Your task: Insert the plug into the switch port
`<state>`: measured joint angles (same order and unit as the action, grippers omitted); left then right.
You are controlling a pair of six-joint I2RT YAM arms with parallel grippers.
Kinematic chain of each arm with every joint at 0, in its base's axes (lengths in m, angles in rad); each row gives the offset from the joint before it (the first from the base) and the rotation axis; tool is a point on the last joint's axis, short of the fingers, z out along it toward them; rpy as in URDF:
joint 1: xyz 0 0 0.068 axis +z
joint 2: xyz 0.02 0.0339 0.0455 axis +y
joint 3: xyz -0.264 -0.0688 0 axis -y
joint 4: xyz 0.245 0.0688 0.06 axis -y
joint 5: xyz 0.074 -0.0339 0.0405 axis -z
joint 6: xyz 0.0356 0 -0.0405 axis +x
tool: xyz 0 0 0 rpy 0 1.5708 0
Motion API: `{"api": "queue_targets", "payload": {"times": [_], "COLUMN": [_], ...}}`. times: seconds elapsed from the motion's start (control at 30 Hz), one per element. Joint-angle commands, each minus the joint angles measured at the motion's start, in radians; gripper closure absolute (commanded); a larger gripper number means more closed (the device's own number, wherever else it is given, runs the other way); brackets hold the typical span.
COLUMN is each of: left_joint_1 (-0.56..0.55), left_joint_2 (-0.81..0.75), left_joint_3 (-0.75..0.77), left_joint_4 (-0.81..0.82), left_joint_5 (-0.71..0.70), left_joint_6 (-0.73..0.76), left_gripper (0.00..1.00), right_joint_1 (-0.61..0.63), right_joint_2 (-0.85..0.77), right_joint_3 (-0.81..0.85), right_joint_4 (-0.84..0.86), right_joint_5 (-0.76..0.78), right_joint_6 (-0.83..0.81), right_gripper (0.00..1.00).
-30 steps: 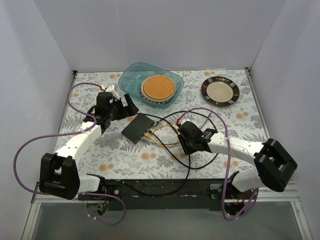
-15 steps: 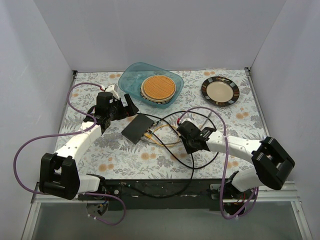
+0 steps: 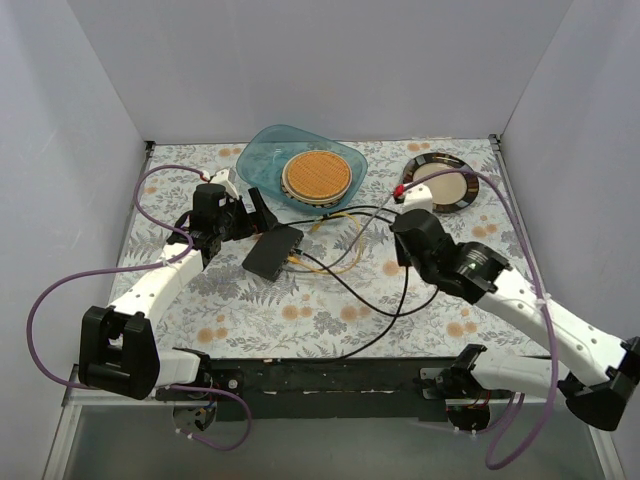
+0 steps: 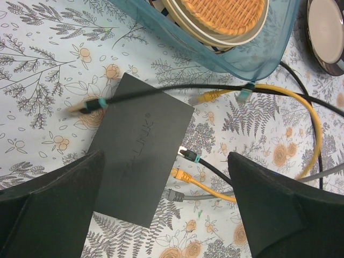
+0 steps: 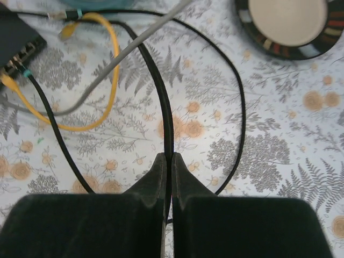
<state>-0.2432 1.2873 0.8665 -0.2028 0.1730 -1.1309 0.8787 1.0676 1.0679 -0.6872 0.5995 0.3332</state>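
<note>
The switch (image 3: 272, 252) is a flat black box left of centre; it also shows in the left wrist view (image 4: 142, 150). My left gripper (image 3: 264, 224) hovers over it, open and empty (image 4: 165, 155). A black plug with a teal band (image 4: 189, 156), a yellow plug (image 4: 180, 174) and a grey plug (image 4: 173, 195) sit at its port edge. A loose yellow plug (image 4: 207, 97) lies beside the blue bowl. Another teal-banded plug (image 4: 91, 105), blurred, lies at the switch's far side. My right gripper (image 3: 404, 258) is shut on a black cable (image 5: 161, 102), right of the switch (image 5: 13, 40).
A blue bowl (image 3: 258, 160) holding a woven-topped dish (image 3: 316, 175) stands behind the switch. A dark-rimmed round plate (image 3: 440, 183) is at the back right. Black, yellow and grey cables (image 3: 350, 250) loop across the floral cloth between the arms. Grey walls enclose the table.
My right arm has swung away from the switch, to the right and back, with the black cable in its fingers. The cable loops have shifted toward the back. The left arm has not moved.
</note>
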Motion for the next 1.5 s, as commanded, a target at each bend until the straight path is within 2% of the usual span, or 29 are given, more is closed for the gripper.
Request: {"api": "queue_targets", "payload": {"times": [0.0, 0.3, 0.53, 0.77, 0.93, 1.07, 1.27, 1.37, 1.4, 1.47], "left_joint_1": [0.007, 0.005, 0.007, 0.007, 0.007, 0.007, 0.007, 0.007, 0.005, 0.007], "left_joint_2": [-0.036, -0.046, -0.055, -0.103, -0.128, -0.121, -0.108, -0.111, -0.109, -0.109], "left_joint_3": [0.028, 0.032, 0.032, -0.003, -0.024, -0.024, -0.024, -0.029, -0.027, -0.027], "left_joint_4": [0.003, -0.006, -0.003, 0.095, 0.128, 0.121, 0.118, 0.118, 0.117, 0.115], "left_joint_5": [0.014, 0.006, 0.034, 0.184, 0.232, 0.229, 0.23, 0.224, 0.224, 0.224], "left_joint_6": [0.013, 0.011, 0.02, 0.026, 0.033, 0.034, 0.031, 0.029, 0.029, 0.029], "left_gripper": [0.02, 0.02, 0.02, 0.02, 0.02, 0.02, 0.02, 0.02, 0.02, 0.02], "right_joint_1": [0.003, 0.003, 0.003, 0.003, 0.003, 0.003, 0.002, 0.003, 0.003, 0.003], "right_joint_2": [-0.096, -0.235, -0.325, -0.229, -0.224, -0.284, -0.371, -0.386, -0.394, -0.403], "right_joint_3": [0.104, 0.214, 0.26, 0.336, 0.21, -0.007, -0.143, -0.154, -0.158, -0.169], "right_joint_4": [0.015, 0.133, 0.336, 0.288, 0.259, 0.236, 0.094, 0.009, -0.006, -0.012], "right_joint_5": [0.158, 0.256, 0.263, 0.198, 0.197, 0.215, 0.223, 0.212, 0.21, 0.212], "right_joint_6": [-0.043, -0.149, -0.27, -0.286, -0.186, -0.073, 0.113, 0.156, 0.158, 0.162], "right_gripper": [0.99, 0.99, 0.99, 0.99, 0.99, 0.99, 0.98, 0.72, 0.55, 0.4]}}
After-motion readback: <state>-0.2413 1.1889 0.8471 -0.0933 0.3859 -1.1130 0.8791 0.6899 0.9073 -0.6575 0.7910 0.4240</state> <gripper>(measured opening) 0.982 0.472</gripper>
